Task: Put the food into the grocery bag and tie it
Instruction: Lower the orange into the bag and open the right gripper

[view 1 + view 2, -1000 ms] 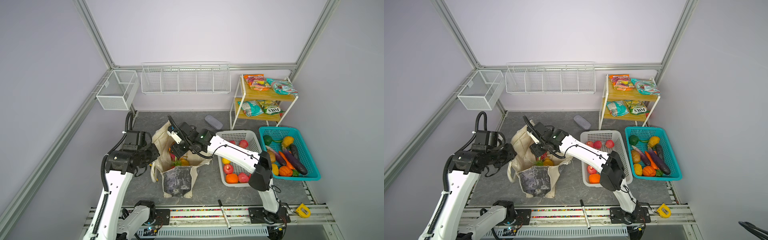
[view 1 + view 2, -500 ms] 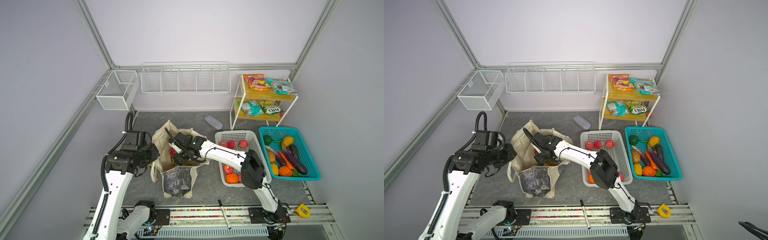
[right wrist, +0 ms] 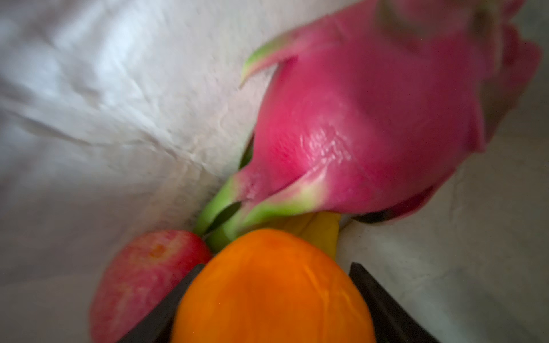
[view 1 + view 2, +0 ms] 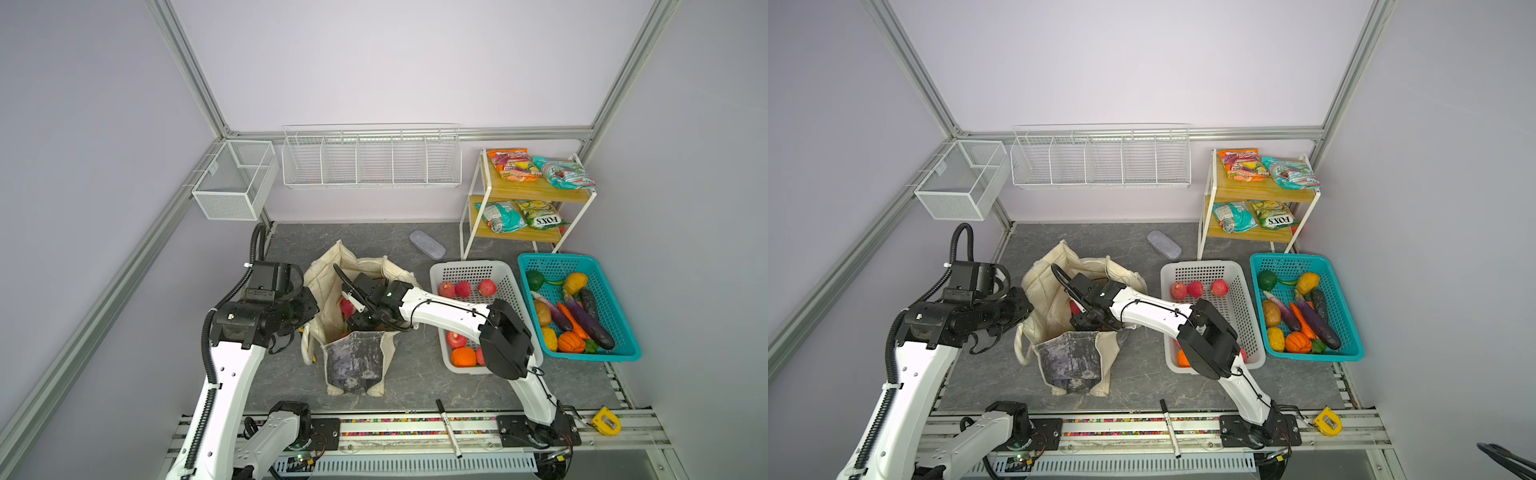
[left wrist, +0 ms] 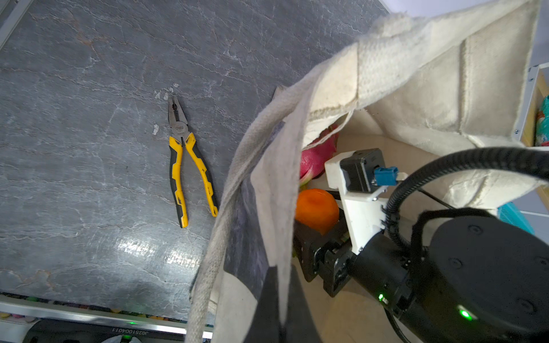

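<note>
1. The orange [image 5: 316, 209] looks light, hard and smooth; best taken across its middle.
2. It sits inside the grocery bag [image 4: 328, 282] beside the dragon fruit [image 3: 371, 118], between my right gripper's [image 3: 277, 267] jaws; whether they press it I cannot tell.
3. My right arm reaches across, wrist bent down; my left gripper [image 4: 307, 309], closed, pinches the soft rim.

My left arm [image 4: 224, 374] and right arm [image 4: 449, 309] are wearing glossy white link shells between matte black joint housings; black corrugated conduit [image 4: 255, 245] is trailing along each. A white bracket [image 5: 362, 213] is carrying the black wrist camera [image 5: 361, 169] with its blue plug [image 5: 385, 173]; green lamps [image 5: 465, 314] are glowing. Recessed screws [image 5: 474, 229] are dotting the round housing [image 5: 490, 267]. My right gripper [image 3: 277, 264] is showing dark, wedge-shaped fingers [image 3: 383, 306].
</note>
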